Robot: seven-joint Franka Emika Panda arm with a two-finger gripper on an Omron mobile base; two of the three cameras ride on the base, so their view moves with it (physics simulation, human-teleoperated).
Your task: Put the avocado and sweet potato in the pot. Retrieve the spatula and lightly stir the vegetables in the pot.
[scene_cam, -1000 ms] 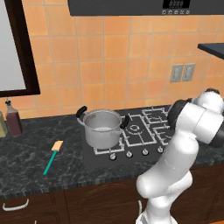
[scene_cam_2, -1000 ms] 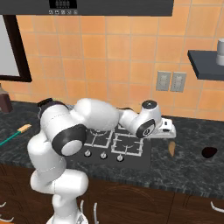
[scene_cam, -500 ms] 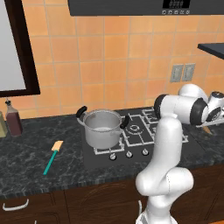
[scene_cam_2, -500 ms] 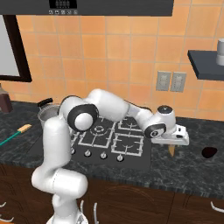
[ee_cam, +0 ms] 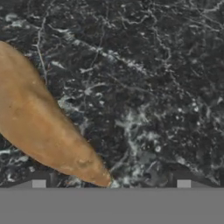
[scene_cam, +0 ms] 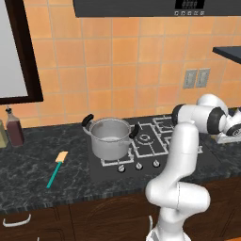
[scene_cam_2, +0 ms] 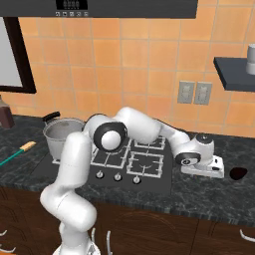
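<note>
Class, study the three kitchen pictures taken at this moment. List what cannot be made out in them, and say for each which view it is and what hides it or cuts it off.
- Shiny steel pot with black loop handles: its bottom is hidden by its own wall in the left base view.
- Tan sweet potato: cut off by the hand view's left edge.
- Gripper: its fingers are hidden under the white hand in the right base view, so open or shut is unclear.
- Small dark object on the counter: too small to identify.

An orange tiled wall (scene_cam: 117,70) runs behind a black marbled counter (scene_cam: 42,188). A black hob (scene_cam_2: 144,164) is set into the counter, with knobs (scene_cam: 139,166) along its front edge. A dark hood (scene_cam: 155,7) with a small display hangs above. A dark-framed window (scene_cam: 14,52) is on the left. Two grey outlets (scene_cam_2: 194,92) sit on the wall, beside a dark shelf (scene_cam_2: 234,74). Brown wooden cabinets (scene_cam_2: 149,229) with pale handles stand below. Light is even.
</note>
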